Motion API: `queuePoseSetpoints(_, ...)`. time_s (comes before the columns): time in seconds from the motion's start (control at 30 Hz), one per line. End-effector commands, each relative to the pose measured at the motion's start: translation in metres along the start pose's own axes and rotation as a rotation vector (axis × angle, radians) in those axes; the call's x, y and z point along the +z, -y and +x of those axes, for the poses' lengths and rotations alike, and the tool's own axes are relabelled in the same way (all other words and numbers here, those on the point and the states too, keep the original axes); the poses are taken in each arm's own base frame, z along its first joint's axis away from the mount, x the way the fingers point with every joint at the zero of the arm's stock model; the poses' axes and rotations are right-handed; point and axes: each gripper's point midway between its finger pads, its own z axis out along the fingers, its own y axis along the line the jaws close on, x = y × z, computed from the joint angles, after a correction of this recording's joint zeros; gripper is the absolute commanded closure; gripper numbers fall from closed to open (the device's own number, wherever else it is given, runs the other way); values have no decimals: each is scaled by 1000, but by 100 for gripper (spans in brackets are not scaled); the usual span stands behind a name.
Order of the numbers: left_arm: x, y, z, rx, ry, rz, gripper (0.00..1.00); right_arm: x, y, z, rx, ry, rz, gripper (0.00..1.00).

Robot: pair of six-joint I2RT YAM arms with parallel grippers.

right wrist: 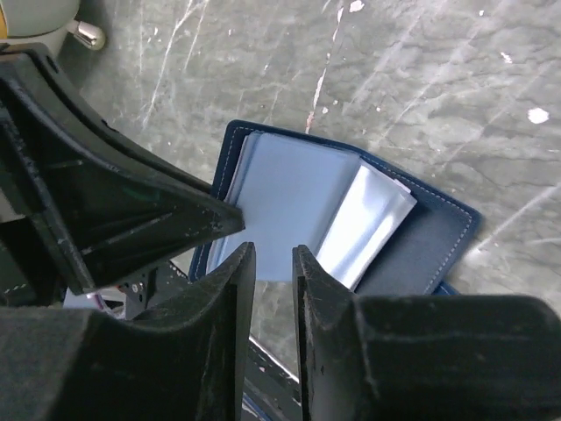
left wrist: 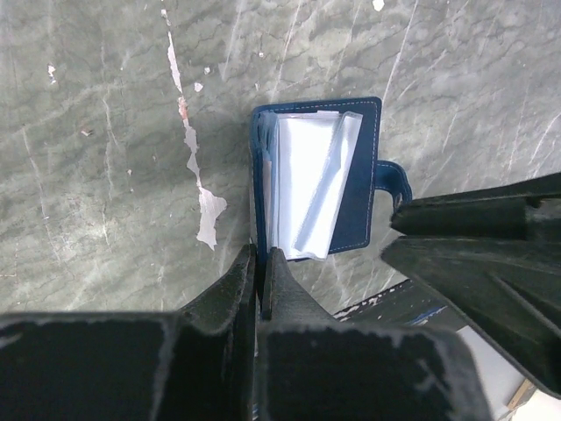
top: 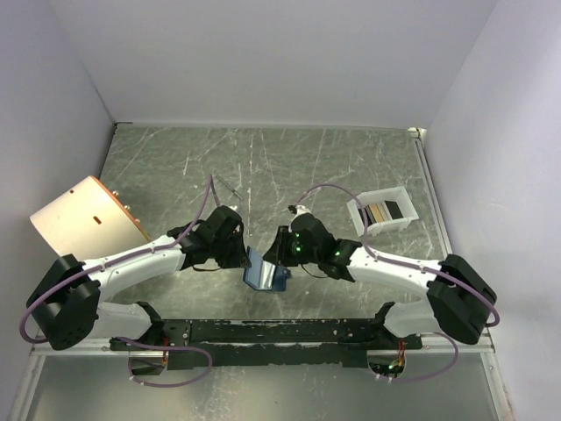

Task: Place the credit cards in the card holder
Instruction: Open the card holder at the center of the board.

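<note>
Card holder is held open above the table, between the two grippers and close in front of the arm bases. Its pale blue-grey leaves face up and its snap tab sticks out on one side.

Left gripper: fingers pressed together on the holder's near corner, the dark blue cover edge running in between them.

Right gripper: fingers a narrow gap apart, over the near edge of the inner leaf. Contact with the leaf not resolvable.

Credit cards sit in a white tray on the right, well apart from both grippers — dark and tan stripes only, count unclear.

Overhead view: most of the holder shows between the grippers, blue with a pale leaf. Pocket contents not visible — one leaf glares white.
</note>
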Motion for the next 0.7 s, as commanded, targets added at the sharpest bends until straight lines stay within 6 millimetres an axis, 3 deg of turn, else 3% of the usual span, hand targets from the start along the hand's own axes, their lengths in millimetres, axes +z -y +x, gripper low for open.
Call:
queuePoseSetpoints(0.0,-3,17,-12,-13,40,48,93,15,-16,0,49,-14,-63,75)
queuePoseSetpoints(0.3,-2,12,-11,-32,52,41,93,44,-2,26,83,-104,11,71)
queuePoseSetpoints(0.47,-1,11,-12,-39,58,34,93,51,25,46,46,-163,160,68)
queuePoseSetpoints(0.67,-6,10,-15,-45,80,31,93,42,68,61,4,-201,360,67)
